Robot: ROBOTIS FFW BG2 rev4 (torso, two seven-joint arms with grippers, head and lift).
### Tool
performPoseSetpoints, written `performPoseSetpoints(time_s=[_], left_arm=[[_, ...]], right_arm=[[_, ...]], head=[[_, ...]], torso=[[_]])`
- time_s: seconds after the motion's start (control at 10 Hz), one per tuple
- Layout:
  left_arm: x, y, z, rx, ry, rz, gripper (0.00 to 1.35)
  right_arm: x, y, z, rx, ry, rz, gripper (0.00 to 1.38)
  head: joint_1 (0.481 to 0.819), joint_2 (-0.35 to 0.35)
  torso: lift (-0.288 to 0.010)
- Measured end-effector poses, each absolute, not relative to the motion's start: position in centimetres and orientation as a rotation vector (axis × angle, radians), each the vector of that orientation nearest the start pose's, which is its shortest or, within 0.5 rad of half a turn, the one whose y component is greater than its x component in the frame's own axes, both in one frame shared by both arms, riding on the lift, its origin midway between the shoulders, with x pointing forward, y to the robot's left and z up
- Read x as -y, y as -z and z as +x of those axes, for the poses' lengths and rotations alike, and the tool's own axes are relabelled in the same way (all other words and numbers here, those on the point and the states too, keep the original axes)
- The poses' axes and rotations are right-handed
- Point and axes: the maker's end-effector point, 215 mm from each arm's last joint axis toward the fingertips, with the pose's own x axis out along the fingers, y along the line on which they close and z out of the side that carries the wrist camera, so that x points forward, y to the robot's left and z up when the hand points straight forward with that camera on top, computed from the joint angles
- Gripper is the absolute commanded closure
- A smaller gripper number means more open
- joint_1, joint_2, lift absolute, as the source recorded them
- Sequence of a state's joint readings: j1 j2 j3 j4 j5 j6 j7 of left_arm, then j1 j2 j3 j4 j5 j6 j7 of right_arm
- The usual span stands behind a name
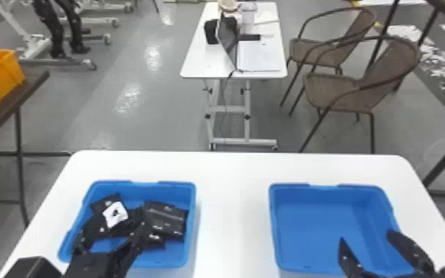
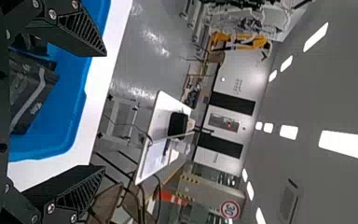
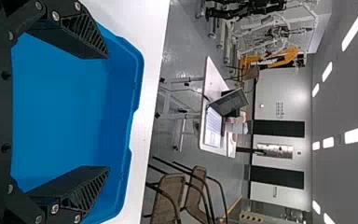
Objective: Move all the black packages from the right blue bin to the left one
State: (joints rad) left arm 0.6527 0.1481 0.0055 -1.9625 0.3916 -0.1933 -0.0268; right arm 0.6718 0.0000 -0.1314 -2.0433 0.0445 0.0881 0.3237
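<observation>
Well, the black packages (image 1: 164, 218) lie heaped in the left bin (image 1: 192, 221), where they're wanted. The left gripper (image 2: 105, 111) hangs spread over them, the right gripper (image 3: 107, 112) spread above the right bin (image 1: 314, 221), presumably because the carrying's done.

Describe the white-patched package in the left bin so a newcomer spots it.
On the white table, find the left blue bin. In its far-left part lies a black package. A bright white patch marks it, unlike the darker package to its right.
</observation>
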Motion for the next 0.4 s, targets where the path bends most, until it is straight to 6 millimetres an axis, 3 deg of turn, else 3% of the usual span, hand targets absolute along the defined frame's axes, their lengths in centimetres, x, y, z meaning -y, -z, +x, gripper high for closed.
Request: performPoseSetpoints(time_s=[0.2,0.4], left_arm=[[-23.6,36.8,42.3,0.011,0.108,-0.443,0.17],[-21.2,29.9,47.7,0.164,0.206,-0.609,0.17]], right_arm=[[23.3,43.9,36.9,-0.306,-0.211,-0.062,0.17],[22.7,43.9,37.3,-0.309,-0.229,-0.06,0.17]], head=[[0.695,0.01],[0.695,-0.018]], torso=[[-0.04],[-0.04]])
